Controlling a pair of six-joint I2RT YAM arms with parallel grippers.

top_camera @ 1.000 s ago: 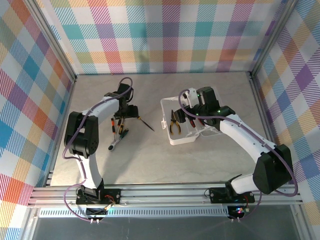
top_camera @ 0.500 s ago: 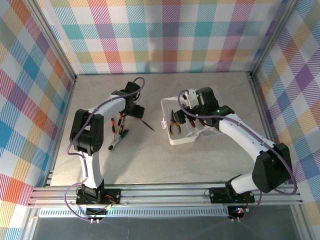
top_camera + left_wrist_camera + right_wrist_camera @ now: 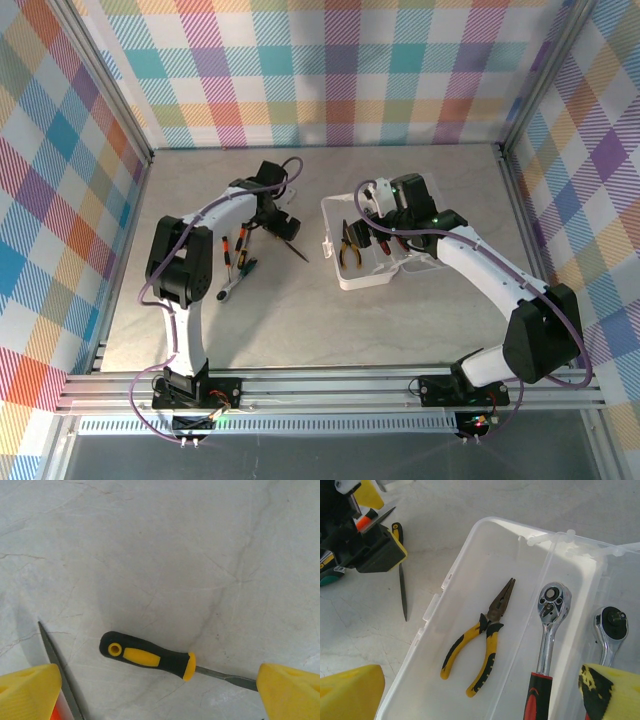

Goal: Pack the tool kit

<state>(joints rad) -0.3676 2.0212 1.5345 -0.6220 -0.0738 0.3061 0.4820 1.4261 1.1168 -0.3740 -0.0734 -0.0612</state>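
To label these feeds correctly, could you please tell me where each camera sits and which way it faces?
Top external: fixed above and behind the arms, looking down on the table; both arms and bases show.
Left wrist: on the left arm, facing down at the black-and-yellow screwdriver; the left claw's yellow fingers frame the bottom corners.
Right wrist: on the right arm, facing down into the clear case holding pliers; the right claw's yellow fingers show below.
Shared: all three show the screwdriver.
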